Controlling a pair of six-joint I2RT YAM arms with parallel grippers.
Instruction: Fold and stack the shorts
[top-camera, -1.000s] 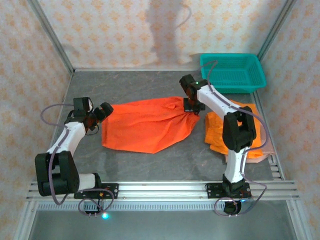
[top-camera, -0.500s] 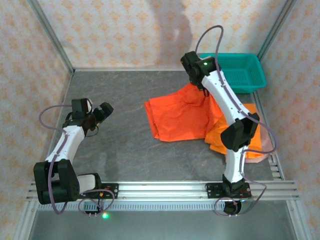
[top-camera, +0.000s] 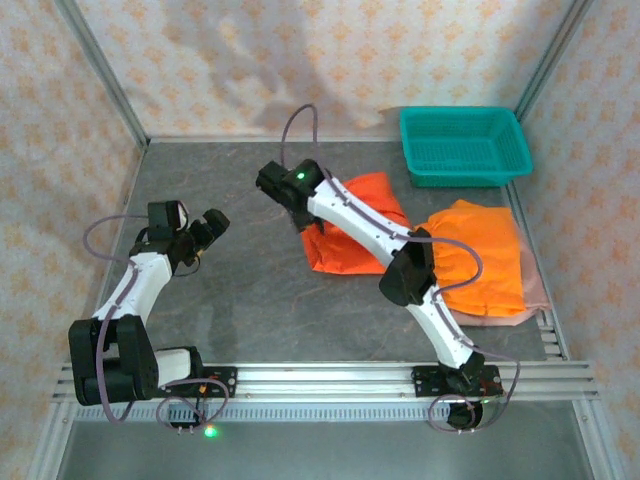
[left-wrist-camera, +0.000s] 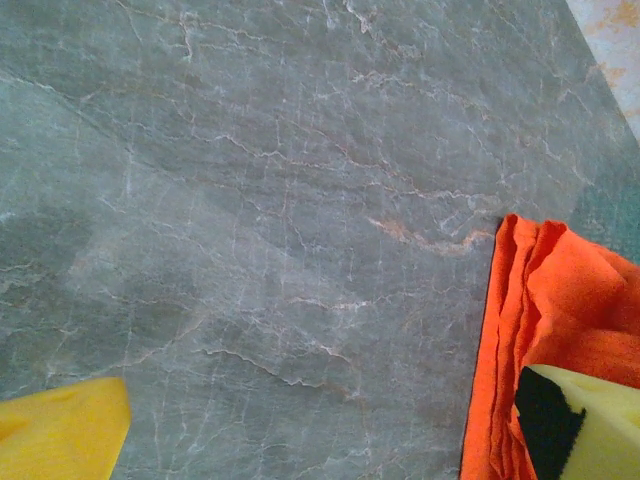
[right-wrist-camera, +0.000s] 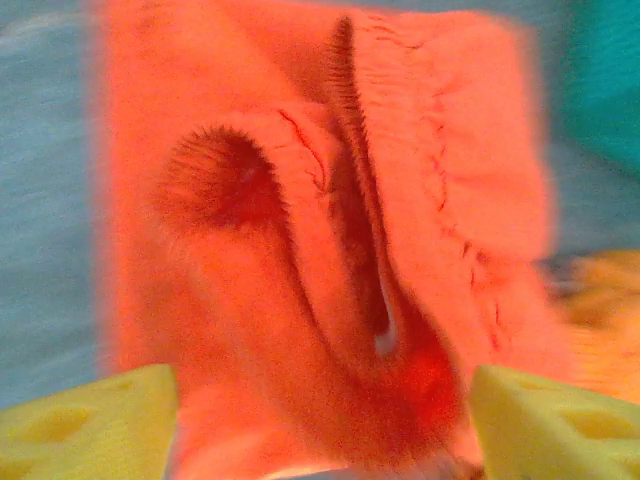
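Landmark: a teal plastic mesh basket (top-camera: 468, 176) sits in the far right corner of the grey marbled table top (top-camera: 250, 300).

Loose shorts: a pair of bright orange cloth shorts (top-camera: 372, 195) lies on the table as a rumpled folded bundle. It is to the left of the basket and nearer the arm bases, close to the basket's near left corner.

Stacked shorts: a second pair of bright orange cloth shorts (top-camera: 485, 255) lies straight in front of the basket on its near side. It rests on a dusty pink-mauve cloth pair (top-camera: 505, 318), whose edge shows along the near and right sides.

Right gripper (top-camera: 298, 212): well to the left of the basket, at the left end of the loose orange bundle, with its arm stretched across that bundle.

Right gripper, wrist view (right-wrist-camera: 320, 440): the yellow fingers (right-wrist-camera: 90, 420) stand wide apart with nothing pinched between them. The creased orange cloth (right-wrist-camera: 330, 200) lies beyond them. The picture is blurred, and the basket (right-wrist-camera: 605, 90) is a teal smear at the upper right.

Left gripper (top-camera: 208, 228): far to the left of the basket and well apart from every pair of shorts.

Left gripper, wrist view (left-wrist-camera: 320, 440): the yellow fingers (left-wrist-camera: 60, 435) are spread wide and hold nothing, with bare table (left-wrist-camera: 250, 200) between them. The edge of the orange bundle (left-wrist-camera: 540, 290) shows by the right finger.
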